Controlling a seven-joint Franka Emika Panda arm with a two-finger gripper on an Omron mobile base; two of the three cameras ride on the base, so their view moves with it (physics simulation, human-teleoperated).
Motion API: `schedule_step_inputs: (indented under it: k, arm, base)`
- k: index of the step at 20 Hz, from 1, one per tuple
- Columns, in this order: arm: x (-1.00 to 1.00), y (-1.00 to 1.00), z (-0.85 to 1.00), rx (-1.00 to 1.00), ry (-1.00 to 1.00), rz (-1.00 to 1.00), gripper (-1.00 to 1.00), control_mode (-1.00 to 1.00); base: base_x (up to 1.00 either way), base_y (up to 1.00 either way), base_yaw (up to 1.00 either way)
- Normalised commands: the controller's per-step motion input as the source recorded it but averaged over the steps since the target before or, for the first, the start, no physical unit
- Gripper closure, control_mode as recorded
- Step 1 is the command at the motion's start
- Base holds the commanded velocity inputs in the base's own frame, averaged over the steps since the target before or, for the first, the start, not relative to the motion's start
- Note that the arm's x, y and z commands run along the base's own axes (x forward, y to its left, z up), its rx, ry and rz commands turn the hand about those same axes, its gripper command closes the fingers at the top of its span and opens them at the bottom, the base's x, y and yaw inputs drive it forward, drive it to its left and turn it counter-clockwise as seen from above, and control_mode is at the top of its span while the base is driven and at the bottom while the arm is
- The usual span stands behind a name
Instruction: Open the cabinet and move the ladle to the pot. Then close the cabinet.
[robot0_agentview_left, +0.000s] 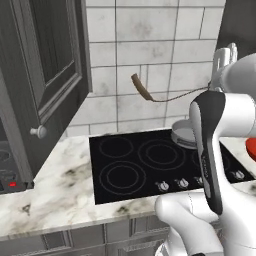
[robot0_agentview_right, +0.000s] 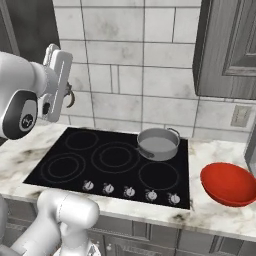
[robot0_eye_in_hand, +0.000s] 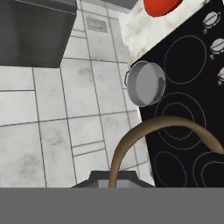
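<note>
The ladle (robot0_agentview_left: 142, 88) hangs in the air before the tiled wall, above the back of the cooktop. Its brown wooden handle points left and its thin dark stem runs right into my gripper (robot0_agentview_left: 215, 86), which is shut on it. In the hand view the brown ladle handle (robot0_eye_in_hand: 148, 131) curves up from between my fingertips. The small silver pot (robot0_agentview_left: 181, 133) stands on the rear right burner, below and to the right of the ladle, partly hidden by my arm; the pot (robot0_agentview_right: 159, 144) looks empty. At the left, the grey cabinet (robot0_agentview_left: 55, 65) has its door swung open, knob (robot0_agentview_left: 38, 132) toward me.
A black cooktop (robot0_agentview_left: 125, 167) with front knobs lies in the marble counter (robot0_agentview_left: 45, 200). A red bowl (robot0_agentview_right: 229, 183) sits on the counter right of the stove. Another grey wall cabinet (robot0_agentview_right: 230, 50) hangs above it. A black microwave (robot0_agentview_left: 10, 175) sits under the open door.
</note>
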Motion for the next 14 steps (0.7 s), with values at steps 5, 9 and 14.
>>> schedule_step_inputs:
  k: [5, 9, 14]
  arm:
    - [0.0, 0.0, 0.0, 0.0, 0.0, 0.0, 1.0, 1.0]
    - [0.0, 0.0, 0.0, 0.0, 0.0, 0.0, 1.0, 1.0]
    - [0.0, 0.0, 0.0, 0.0, 0.0, 0.0, 1.0, 1.0]
  base:
    - [0.23, -0.3, 0.03]
    - [0.14, -0.35, 0.04]
    - [0.17, -0.22, 0.02]
